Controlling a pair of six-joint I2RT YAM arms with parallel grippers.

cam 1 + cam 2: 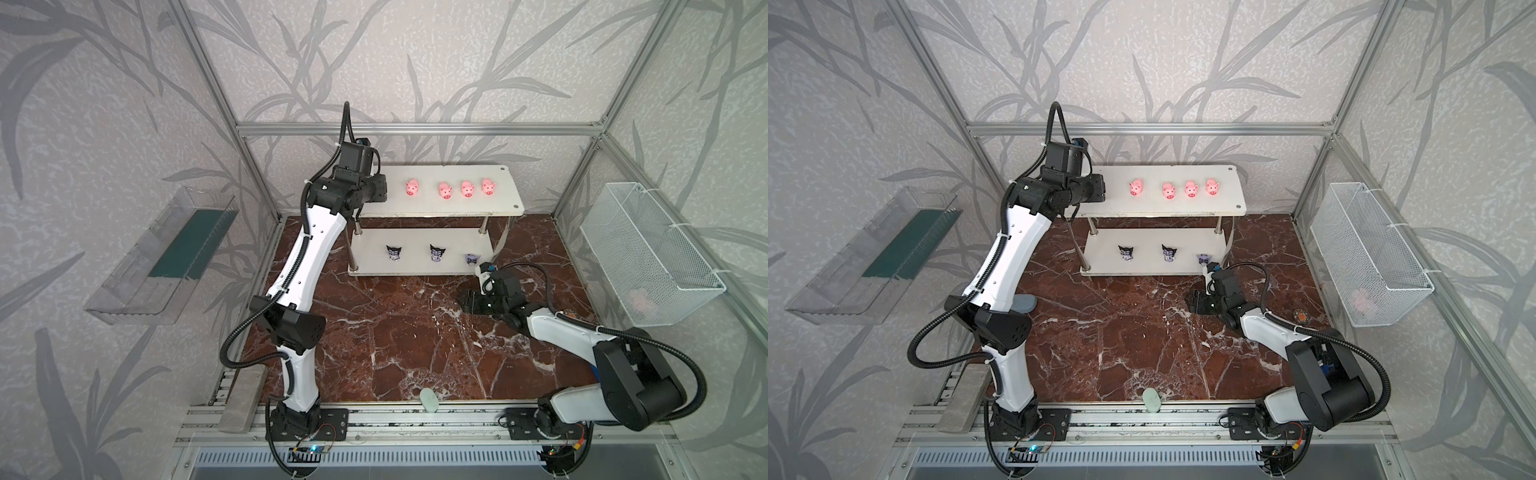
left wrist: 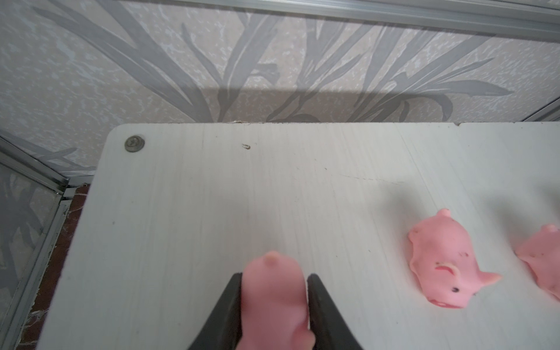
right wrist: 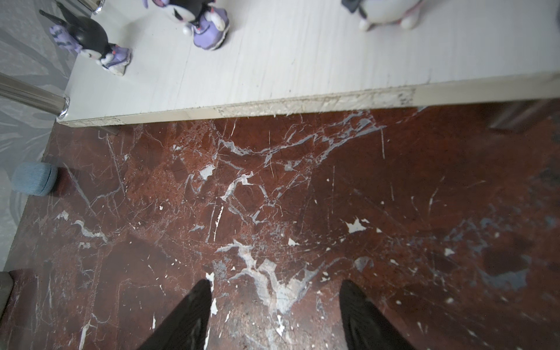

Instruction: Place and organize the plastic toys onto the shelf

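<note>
Four pink pigs (image 1: 445, 190) stand in a row along the top tier of the shelf (image 1: 415, 206), snouts to the front. They are soft-looking and rounded, with small pointed ears. The shelf is two white boards with a faint wood grain, joined by chrome posts (image 1: 483, 225). Only the right wrist view shows that the lower board's front edge is chipped and rough. On that lower board stand three dark figurines (image 1: 437, 252), glossy and big-headed, with pointed ears and lilac clothes.

A fifth pig (image 2: 272, 303) is clamped between the black fingers of the left gripper (image 2: 275, 275), over the bare left end of the top tier beside the row. Whether it touches the board I cannot tell. In both top views the arm hides that pig altogether. The left wrist view also shows a round metal screw (image 2: 134, 143) in the board's corner.

The right gripper (image 3: 275, 283) hangs low over the tabletop (image 1: 395, 340), in front of the shelf's right end, with its jaws spread and nothing between them. The tabletop is a red-brown marble pattern with white veins. Close up in the right wrist view it looks scratched and flaked.

A grey-blue case (image 1: 1025, 304), rounded and cloth-textured, lies at the tabletop's left edge. It shows in a top view just past the left arm and, end on, in the right wrist view. A smooth pale green oval (image 1: 429, 400) lies at the front edge.
</note>
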